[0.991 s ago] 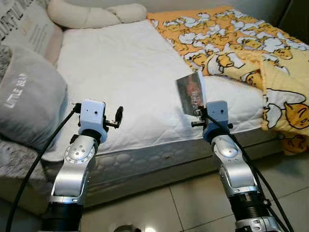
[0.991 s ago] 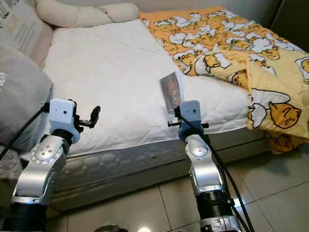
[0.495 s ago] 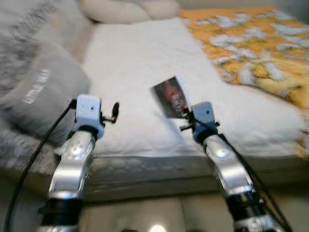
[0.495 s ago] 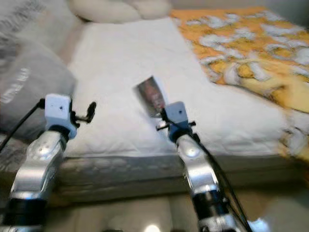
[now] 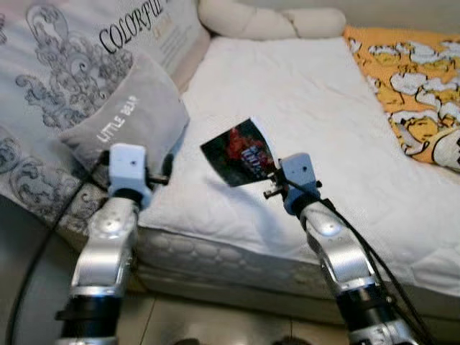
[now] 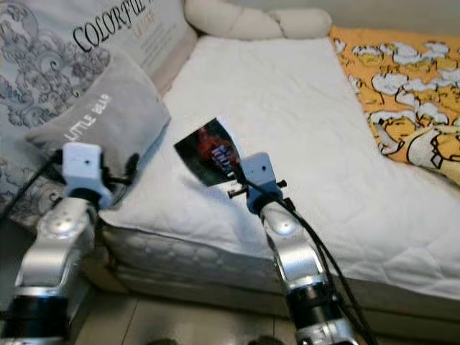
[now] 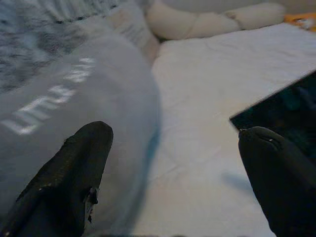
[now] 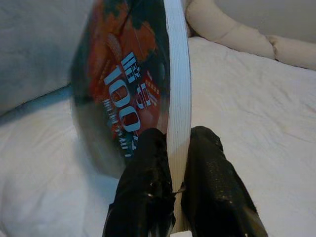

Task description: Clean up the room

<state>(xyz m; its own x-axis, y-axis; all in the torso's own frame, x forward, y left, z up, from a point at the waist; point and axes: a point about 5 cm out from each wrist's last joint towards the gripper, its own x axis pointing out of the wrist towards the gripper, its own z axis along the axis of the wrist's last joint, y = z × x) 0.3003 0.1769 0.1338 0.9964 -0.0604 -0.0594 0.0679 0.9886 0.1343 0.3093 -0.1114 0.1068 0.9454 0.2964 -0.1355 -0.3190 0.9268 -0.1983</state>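
My right gripper [image 5: 269, 180] is shut on a book [image 5: 238, 152] with a dark cover and red print, holding it upright above the white mattress [image 5: 287, 93]. In the right wrist view both fingers [image 8: 148, 163] pinch the book [image 8: 129, 84] by its lower edge, white page block facing me. My left gripper [image 5: 164, 175] stands open near the mattress's near left edge, beside a grey pillow [image 5: 126, 118] lettered "LITTLE BEAR". In the left wrist view its two fingers [image 7: 74, 173] are wide apart with nothing between them, the grey pillow [image 7: 74, 103] just beyond.
A large patterned grey cushion [image 5: 72, 50] leans at the left behind the pillow. A cream bolster [image 5: 266, 20] lies at the head of the bed. A yellow duck-print blanket [image 5: 417, 93] covers the right side. Tiled floor [image 5: 215, 323] lies below the bed edge.
The whole view has swung left, bringing the grey cushions into frame and pushing the yellow blanket to the right edge. The book stays in my right gripper, now tilted more to the left.
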